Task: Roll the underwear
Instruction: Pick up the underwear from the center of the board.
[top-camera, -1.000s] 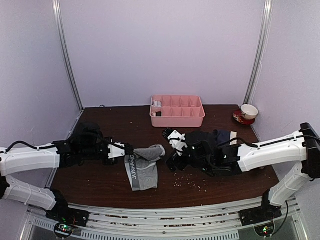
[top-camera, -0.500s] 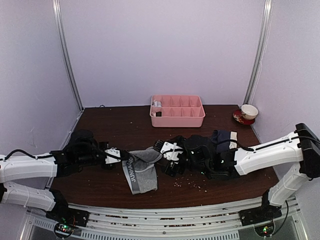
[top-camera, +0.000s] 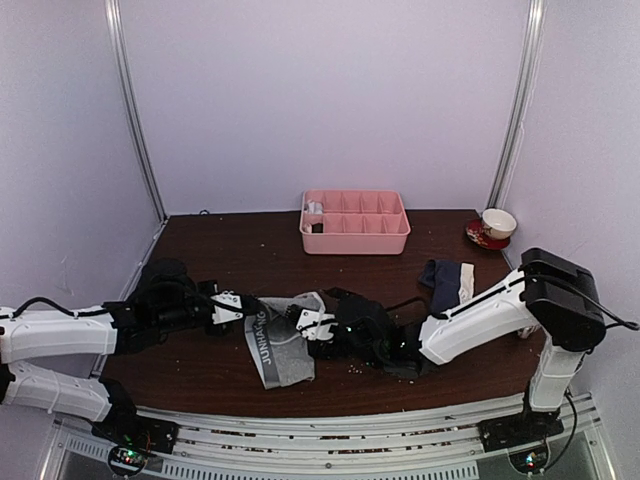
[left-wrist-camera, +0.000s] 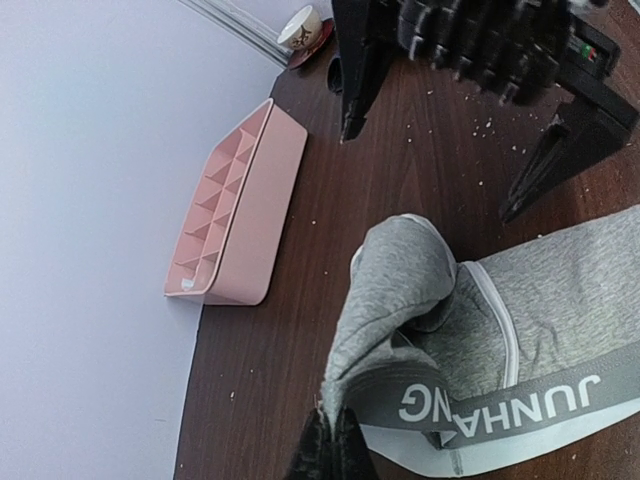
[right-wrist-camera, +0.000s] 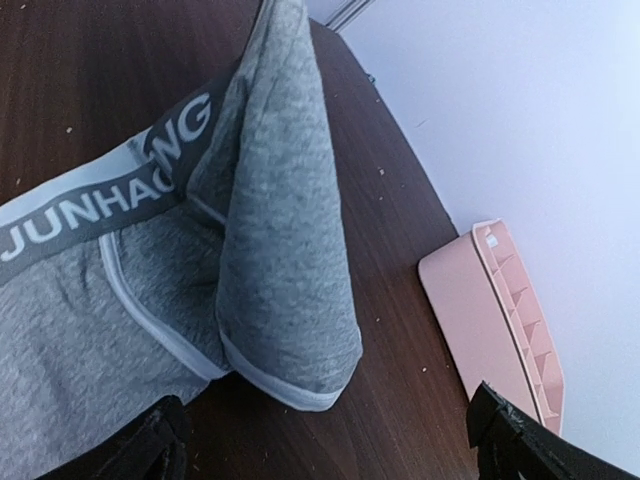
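The limp grey cloth boxer briefs (top-camera: 283, 347) with a dark lettered waistband were spread on the dark wooden table (top-camera: 230, 250), one fold pinched by the left gripper (left-wrist-camera: 325, 447), the right gripper (top-camera: 306, 322) splayed apart (firmer waistband's probably the better grab).

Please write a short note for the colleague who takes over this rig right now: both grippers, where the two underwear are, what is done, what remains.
Left gripper: shut on an edge of the grey underwear near the waistband, holding that part raised.
Right gripper: open, facing the raised grey fold, gripping nothing.
Navy underwear: bunched on the table, to the right, no gripper on it.
Done: nothing is rolled.
Left: roll the grey pair, then the navy one.
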